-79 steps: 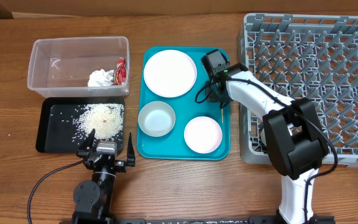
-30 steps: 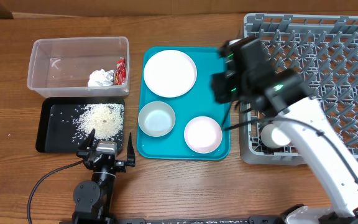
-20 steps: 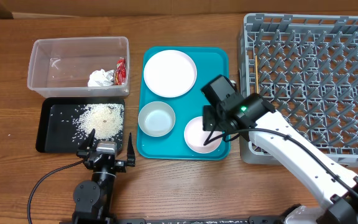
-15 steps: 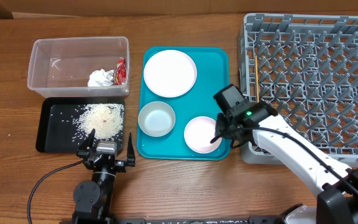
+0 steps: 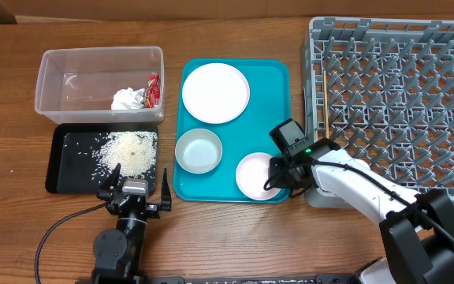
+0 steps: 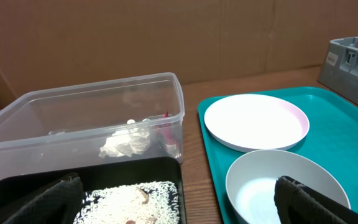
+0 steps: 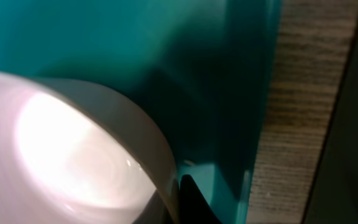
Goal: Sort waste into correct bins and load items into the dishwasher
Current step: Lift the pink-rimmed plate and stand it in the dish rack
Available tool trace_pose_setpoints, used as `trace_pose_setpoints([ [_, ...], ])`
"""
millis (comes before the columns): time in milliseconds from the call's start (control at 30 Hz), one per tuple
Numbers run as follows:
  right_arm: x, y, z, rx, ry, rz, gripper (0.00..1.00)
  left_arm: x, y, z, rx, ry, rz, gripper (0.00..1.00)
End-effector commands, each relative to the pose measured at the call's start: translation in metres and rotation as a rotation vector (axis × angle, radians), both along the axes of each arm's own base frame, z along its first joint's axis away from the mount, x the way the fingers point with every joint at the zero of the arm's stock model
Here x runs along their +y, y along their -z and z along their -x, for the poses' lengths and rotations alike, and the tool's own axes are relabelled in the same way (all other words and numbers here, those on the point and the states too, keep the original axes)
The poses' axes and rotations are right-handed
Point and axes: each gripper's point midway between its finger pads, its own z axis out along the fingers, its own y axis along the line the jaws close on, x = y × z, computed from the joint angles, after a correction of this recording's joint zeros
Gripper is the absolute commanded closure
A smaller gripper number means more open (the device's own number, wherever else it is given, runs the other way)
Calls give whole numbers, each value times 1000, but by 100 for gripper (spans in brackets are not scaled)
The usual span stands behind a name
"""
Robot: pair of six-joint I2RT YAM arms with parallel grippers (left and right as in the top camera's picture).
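My right fingers (image 5: 278,177) are clenched on the rim of the pinkish-white bowl (image 5: 254,175), down at the 5 o'clock corner of the teal tray (image 5: 278,79). Up close, my right wrist camera fills with that glossy curved rim and one dark fingertip pressed to its outside. The other finger is in sight there, inside the rim. The same view catches the tray's smooth plastic wall and a strip of wood-grain tabletop (image 7: 291,124). My left fingers (image 5: 135,183) hang released and spread wide at 7 o'clock, holding nothing.

On the tray, the flat round plate (image 5: 215,92) sits at 12 o'clock and the grey-white bowl (image 5: 199,151), empty, at 8 o'clock.

The clear tub (image 5: 101,51) at 10 o'clock holds a crumpled tissue (image 5: 128,99) and a red-and-white wrapper (image 5: 153,88). From my left wrist both show through its cloudy wall. Just below it, the shallow black tray (image 5: 73,154) carries scattered rice (image 5: 128,151).

Only the overhead shows the whole grey dish rack (image 5: 400,95) at 3 o'clock, a lattice thick with pegs. Thin wooden chopsticks (image 5: 318,95) lie along its left edge.
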Motion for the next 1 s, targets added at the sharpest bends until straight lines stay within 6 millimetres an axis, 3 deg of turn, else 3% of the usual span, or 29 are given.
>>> trace_pose_setpoints([
  [0, 9, -18, -10, -38, -25, -25, 96, 0, 1, 0, -3, 2, -18, 0],
  [133, 12, -68, -39, -182, -23, -25, 96, 0, 1, 0, -3, 2, -18, 0],
  [233, -8, -117, -59, -308, 26, 78, 96, 0, 1, 0, -3, 2, -18, 0],
  [300, -33, -150, -70, -400, 81, 194, 96, 0, 1, 0, -3, 2, -18, 0],
  [467, -135, -253, -85, -720, 329, 702, 96, 0, 1, 0, -3, 2, -18, 0],
  [567, -170, -285, -81, -814, 435, 925, 96, 0, 1, 0, -3, 2, -18, 0],
  [633, -187, -285, -82, -792, 468, 1007, 96, 0, 1, 0, -3, 2, -18, 0],
  [800, -235, -251, -92, -607, 493, 1148, 96, 0, 1, 0, -3, 2, -18, 0],
  [967, -240, -198, -96, -415, 416, 1063, 96, 0, 1, 0, -3, 2, -18, 0],
])
